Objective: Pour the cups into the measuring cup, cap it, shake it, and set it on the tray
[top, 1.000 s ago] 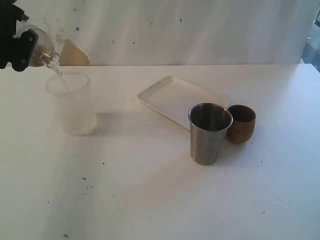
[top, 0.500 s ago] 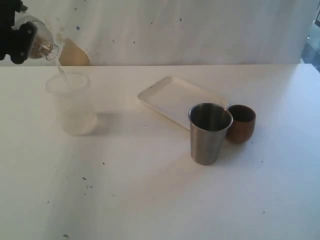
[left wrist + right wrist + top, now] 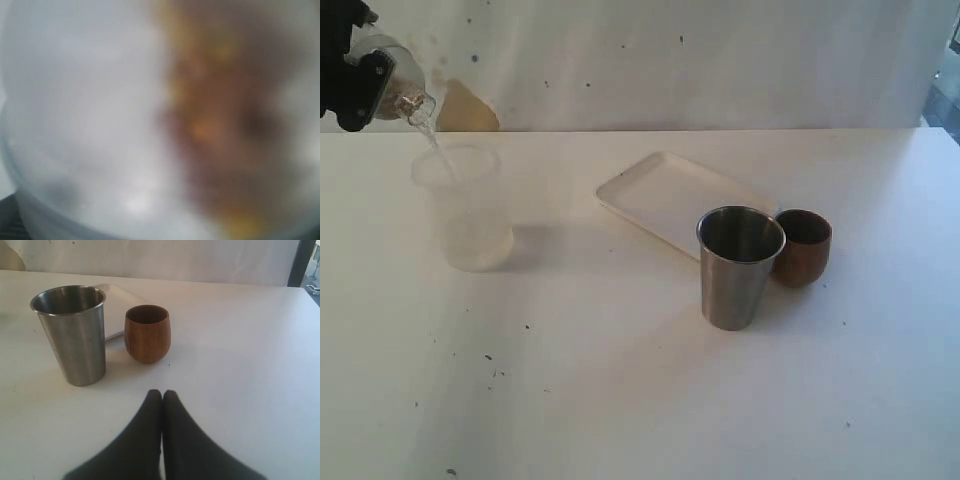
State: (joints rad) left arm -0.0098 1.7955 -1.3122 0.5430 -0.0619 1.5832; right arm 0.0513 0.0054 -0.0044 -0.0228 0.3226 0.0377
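Observation:
At the far left my left gripper [image 3: 356, 88] is shut on a clear vessel and holds it tilted, rim down. A thin stream runs from its rim into a frosted plastic cup [image 3: 468, 208] standing below. The left wrist view is a close blur of white and brown. The steel tumbler [image 3: 738, 268] [image 3: 75, 335] and the wooden cup [image 3: 802, 247] [image 3: 147, 334] stand upright side by side, right of centre. Behind them lies the white tray [image 3: 660, 190] [image 3: 114, 326]. My right gripper [image 3: 162, 393] is shut and empty, low over the table a short way from the wooden cup.
The white table [image 3: 620, 400] runs back to a pale wall with a brown stain [image 3: 470, 110] behind the frosted cup. Small dark specks dot the table's front left.
The left gripper and the tilted vessel have risen slightly, and the stream keeps falling into the frosted cup. Nothing else has moved.

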